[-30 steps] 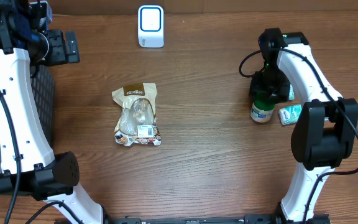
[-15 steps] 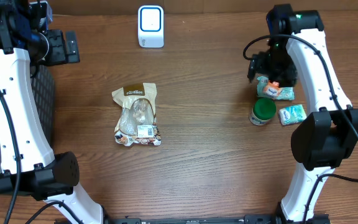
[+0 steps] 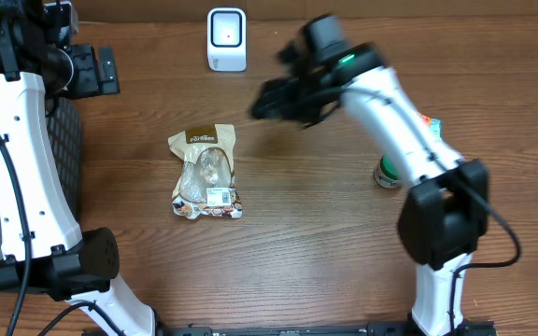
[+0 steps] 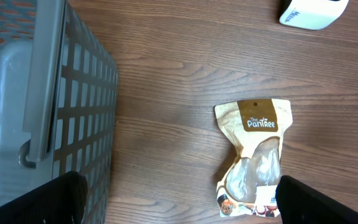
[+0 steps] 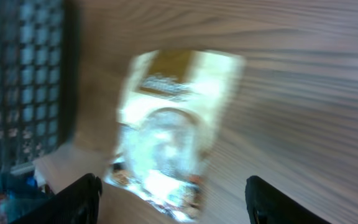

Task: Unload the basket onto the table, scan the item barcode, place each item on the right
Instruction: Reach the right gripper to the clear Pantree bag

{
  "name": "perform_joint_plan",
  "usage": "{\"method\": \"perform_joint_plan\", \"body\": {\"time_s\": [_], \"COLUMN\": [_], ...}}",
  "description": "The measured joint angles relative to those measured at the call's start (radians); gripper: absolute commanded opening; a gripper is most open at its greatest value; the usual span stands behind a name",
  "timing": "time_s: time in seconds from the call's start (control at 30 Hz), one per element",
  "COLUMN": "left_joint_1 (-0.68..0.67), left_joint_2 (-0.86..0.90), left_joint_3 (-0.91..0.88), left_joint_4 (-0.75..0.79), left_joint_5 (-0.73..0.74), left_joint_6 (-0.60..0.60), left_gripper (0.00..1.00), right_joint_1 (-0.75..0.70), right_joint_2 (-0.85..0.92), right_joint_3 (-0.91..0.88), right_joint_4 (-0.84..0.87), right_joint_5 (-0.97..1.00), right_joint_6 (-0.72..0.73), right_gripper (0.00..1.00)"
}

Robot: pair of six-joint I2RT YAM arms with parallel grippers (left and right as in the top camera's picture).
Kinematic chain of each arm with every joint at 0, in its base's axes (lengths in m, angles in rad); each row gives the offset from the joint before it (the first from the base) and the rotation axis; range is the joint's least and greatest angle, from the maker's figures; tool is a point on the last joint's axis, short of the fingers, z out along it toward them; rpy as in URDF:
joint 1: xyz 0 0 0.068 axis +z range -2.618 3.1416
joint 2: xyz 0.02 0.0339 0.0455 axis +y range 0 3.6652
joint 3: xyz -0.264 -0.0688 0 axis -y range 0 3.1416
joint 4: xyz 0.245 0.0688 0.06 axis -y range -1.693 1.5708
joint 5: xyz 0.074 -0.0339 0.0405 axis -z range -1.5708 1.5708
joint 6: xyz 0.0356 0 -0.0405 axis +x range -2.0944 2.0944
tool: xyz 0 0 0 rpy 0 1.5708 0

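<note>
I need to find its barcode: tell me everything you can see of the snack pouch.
The pouch looks like glossy plastic, with a tan header printed "The PanTree", a clear window showing pale contents, and a small white label near its lower corner, the print too small to read. It is crumpled and pinched at the waist. It lies flat, label up, on the wooden table, header toward the far edge. Only the table touches it.

Grey mesh basket (image 4: 73, 106) (left edge), green-capped bottle (image 3: 388, 172), wooden table (image 3: 306, 233)
</note>
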Motion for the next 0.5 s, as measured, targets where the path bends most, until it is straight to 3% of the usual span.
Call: {"method": "perform_joint_plan", "body": {"time_s": [0.2,0.5], "left_joint_1": [0.000,0.000], "left_joint_2": [0.000,0.000], "left_joint_3": [0.000,0.000], "left_joint_4": [0.000,0.000], "left_joint_5": [0.000,0.000], "left_joint_6": [0.000,0.000], "left_gripper": [1.00,1.00], "right_joint_1": [0.224,0.419], "right_joint_2": [0.002,0.083], "right_joint_3": [-0.062,-0.064], "right_joint_4": [0.203,0.267], "right_joint_5": [0.022,0.050], "right_joint_6": [0.098,0.147], "right_gripper": [0.74,0.73]}}
